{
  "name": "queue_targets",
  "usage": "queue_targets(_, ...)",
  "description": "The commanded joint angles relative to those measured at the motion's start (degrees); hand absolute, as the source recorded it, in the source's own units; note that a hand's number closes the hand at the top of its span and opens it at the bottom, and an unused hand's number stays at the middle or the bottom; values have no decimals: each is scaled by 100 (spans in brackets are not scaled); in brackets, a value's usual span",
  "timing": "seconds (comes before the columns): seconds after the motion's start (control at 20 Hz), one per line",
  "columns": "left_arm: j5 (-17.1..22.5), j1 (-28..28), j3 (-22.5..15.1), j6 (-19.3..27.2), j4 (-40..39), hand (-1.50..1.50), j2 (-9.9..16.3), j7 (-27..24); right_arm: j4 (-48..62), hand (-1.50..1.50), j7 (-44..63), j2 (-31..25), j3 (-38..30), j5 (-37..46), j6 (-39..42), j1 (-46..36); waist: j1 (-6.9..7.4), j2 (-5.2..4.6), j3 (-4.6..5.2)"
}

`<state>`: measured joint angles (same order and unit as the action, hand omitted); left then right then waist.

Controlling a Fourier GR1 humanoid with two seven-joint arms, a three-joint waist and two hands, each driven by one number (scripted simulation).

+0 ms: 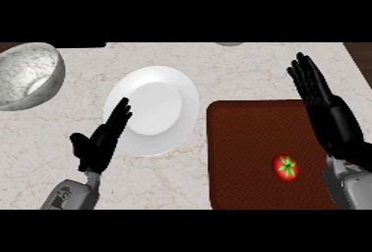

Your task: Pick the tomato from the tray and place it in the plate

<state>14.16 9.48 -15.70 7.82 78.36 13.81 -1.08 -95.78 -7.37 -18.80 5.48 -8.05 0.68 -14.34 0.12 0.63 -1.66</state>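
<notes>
**Right hand (320, 93) open, above the tray's right edge**

Needs lowering toward the near side, to the tomato (286, 167) on the brown tray (240, 147), near right. Close around it from above, then lift. Plate (156, 108) waits left; left hand (102, 140) open, resting at its rim.

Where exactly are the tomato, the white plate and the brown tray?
tomato (286, 167), head view, on its green stem star.
white plate (163, 83), head view, on its upper rim.
brown tray (243, 142), head view, on its bare surface.
</notes>
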Motion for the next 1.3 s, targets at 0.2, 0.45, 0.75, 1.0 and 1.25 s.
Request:
queue_targets(0.2,3,-515,237,359,-394,0,117,701,873,150,103,-1262,-1688,-1596,1423,-592,63,-102,153)
queue_targets(0.45,192,-682,153,229,-330,0,-114,677,1908,-150,-679,-1452,-2023,140,74,-77,63,-129,149)
queue_targets(0.75,15,-986,34,459,241,0,-206,982,2564,-150,-2071,-1466,-2525,-539,1165,357,10,-64,160)
queue_targets(1.0,98,-1044,232,199,158,0,-77,966,2117,-150,-1776,-1828,-2166,-66,1463,517,-11,-55,167)
queue_targets(1.25,107,-891,289,285,301,0,-3,1166,1723,-150,-1177,-2981,-1504,743,2263,753,-15,-48,176)
